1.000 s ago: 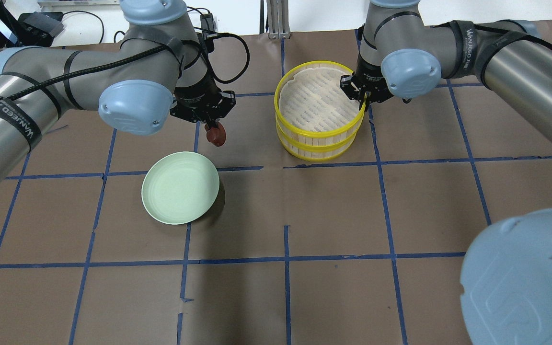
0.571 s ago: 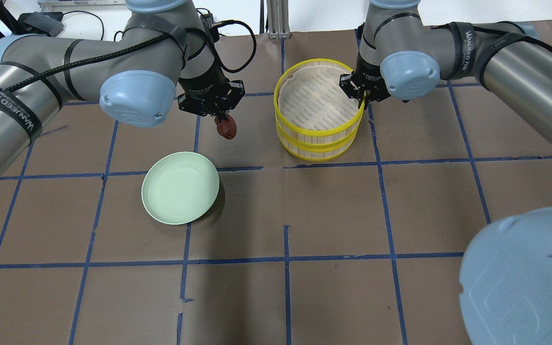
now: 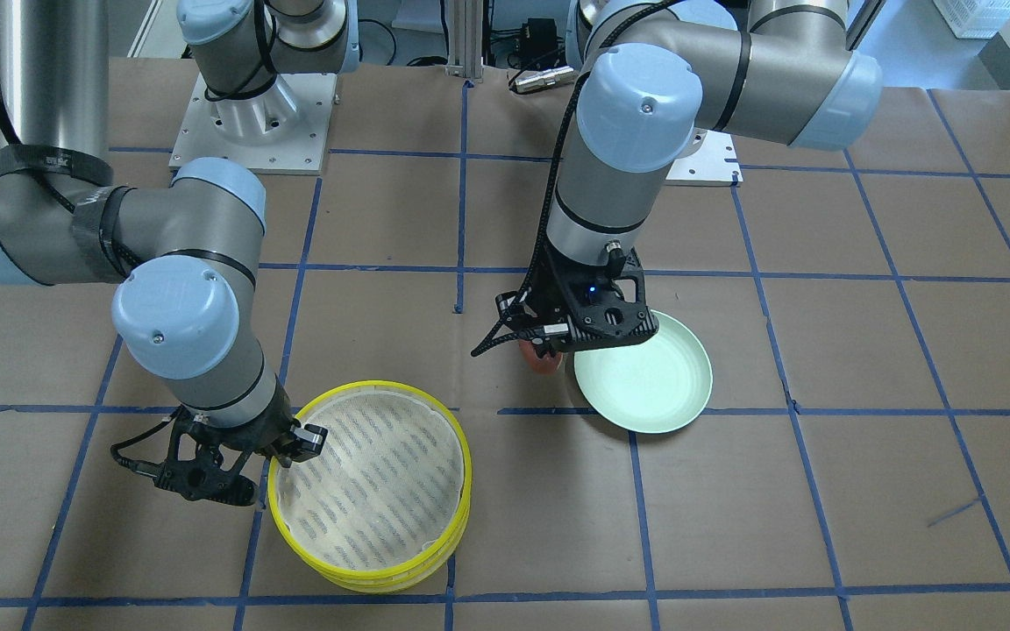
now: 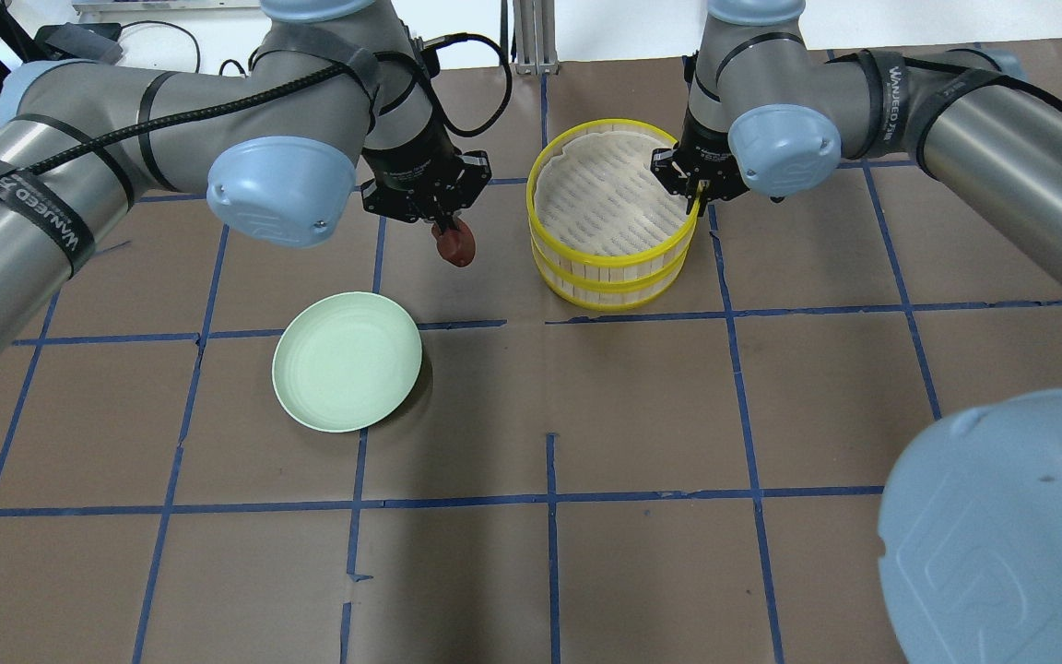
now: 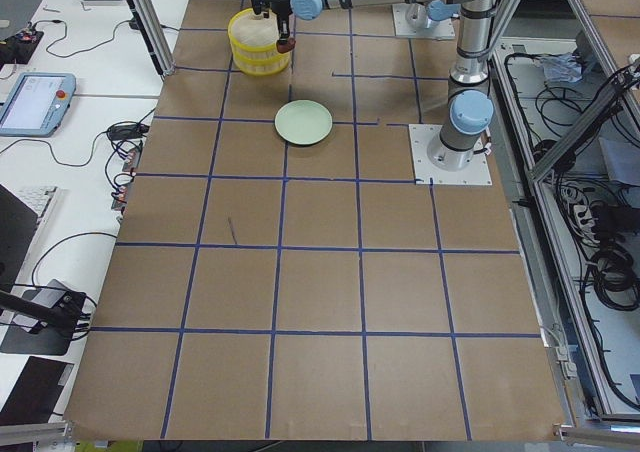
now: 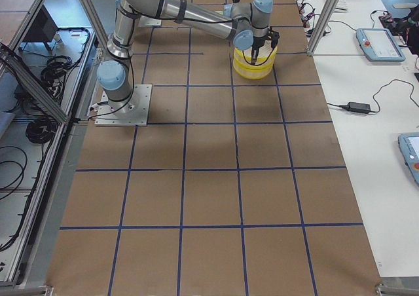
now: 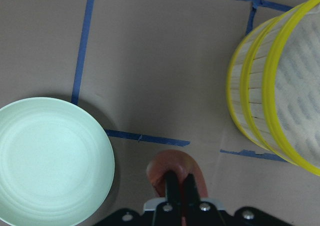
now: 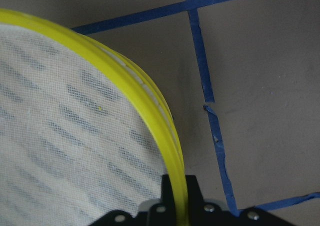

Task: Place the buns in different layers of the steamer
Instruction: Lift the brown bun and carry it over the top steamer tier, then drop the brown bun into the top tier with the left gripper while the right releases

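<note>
We judge the step in hand to be carrying the dark bun (image 4: 454,246) over to the steamer's top tray. The left hand (image 4: 444,227) pinches it narrowly from above, over the bench (image 4: 642,406), between the green plate (image 4: 347,373) and the steamer (image 4: 609,275), just short of the yellow rim. The right hand (image 4: 699,191) is closed thin on that rim, steadying the tray. We should lift clear of the rim, lower to mid-mesh away from the right hand, and let go low so the bun cannot roll. The off-white bun shows nowhere. Brown paper gridded with blue tape (image 4: 551,553) covers the bench; a teach pendant (image 5: 35,102) and cables lie alongside.
</note>
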You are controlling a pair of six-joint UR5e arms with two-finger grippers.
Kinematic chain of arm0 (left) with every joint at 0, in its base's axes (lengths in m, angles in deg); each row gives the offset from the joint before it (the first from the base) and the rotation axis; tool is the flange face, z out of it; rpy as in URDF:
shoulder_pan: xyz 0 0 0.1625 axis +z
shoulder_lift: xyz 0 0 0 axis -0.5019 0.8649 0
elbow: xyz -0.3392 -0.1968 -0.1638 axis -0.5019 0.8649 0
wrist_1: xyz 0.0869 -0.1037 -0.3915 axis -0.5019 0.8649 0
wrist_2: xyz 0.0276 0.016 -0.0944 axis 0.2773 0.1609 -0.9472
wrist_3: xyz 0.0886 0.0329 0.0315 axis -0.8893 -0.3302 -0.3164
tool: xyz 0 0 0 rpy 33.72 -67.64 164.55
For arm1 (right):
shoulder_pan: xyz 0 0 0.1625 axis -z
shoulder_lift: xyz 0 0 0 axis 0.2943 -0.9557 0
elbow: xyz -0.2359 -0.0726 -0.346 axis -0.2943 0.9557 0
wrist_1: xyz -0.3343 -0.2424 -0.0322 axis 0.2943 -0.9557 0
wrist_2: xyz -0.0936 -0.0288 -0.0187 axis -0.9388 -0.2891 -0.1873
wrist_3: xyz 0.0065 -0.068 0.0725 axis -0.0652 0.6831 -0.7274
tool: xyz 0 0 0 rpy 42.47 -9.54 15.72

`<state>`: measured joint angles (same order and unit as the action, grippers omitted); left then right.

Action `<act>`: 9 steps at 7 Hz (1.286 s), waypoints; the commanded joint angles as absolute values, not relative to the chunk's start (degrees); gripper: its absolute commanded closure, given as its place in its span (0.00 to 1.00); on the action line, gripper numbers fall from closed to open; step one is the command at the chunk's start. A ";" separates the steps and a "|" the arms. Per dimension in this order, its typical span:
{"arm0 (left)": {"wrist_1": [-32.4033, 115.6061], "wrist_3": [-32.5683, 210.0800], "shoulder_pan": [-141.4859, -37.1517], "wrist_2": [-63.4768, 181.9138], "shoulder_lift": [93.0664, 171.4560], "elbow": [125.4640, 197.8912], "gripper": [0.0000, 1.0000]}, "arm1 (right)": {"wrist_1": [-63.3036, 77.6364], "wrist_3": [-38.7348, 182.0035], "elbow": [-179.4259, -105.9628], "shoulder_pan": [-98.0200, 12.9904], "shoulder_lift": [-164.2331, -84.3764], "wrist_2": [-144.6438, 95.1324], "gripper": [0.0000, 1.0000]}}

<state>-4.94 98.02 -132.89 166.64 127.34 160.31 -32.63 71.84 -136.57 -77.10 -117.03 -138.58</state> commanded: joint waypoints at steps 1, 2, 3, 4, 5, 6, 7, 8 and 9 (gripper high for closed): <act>-4.46 98.55 -134.01 166.97 127.08 159.48 0.96 | -32.63 72.31 -136.62 -77.10 -116.99 -139.35 0.18; -4.45 98.63 -134.53 166.89 127.08 159.22 0.96 | -32.54 72.49 -136.54 -77.01 -117.07 -139.45 0.00; -4.54 99.50 -135.15 166.36 127.26 158.34 0.96 | -32.02 73.19 -135.75 -76.23 -118.03 -139.01 0.00; -4.98 100.64 -137.68 166.71 127.69 157.73 0.96 | -28.19 75.02 -135.31 -72.92 -121.87 -138.83 0.00; -5.85 101.44 -140.49 166.80 127.70 157.46 0.96 | -18.14 77.56 -135.22 -70.19 -128.52 -138.75 0.00; -10.56 107.02 -141.64 166.10 128.57 157.54 0.95 | -10.04 78.28 -135.22 -69.29 -136.16 -138.83 0.00; -14.43 109.25 -142.18 163.14 129.97 157.46 0.95 | -4.04 79.34 -134.78 -70.06 -140.93 -138.66 0.00; -17.52 109.53 -142.18 161.71 131.90 157.37 0.95 | 0.11 79.35 -132.52 -71.81 -141.68 -138.66 0.00; -20.77 109.36 -142.18 161.00 134.53 157.19 0.95 | 0.94 79.17 -131.10 -73.57 -141.60 -135.44 0.00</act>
<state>-16.78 108.96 -142.06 162.31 131.73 157.36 -2.07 79.13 -132.96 -71.64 -140.54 -137.95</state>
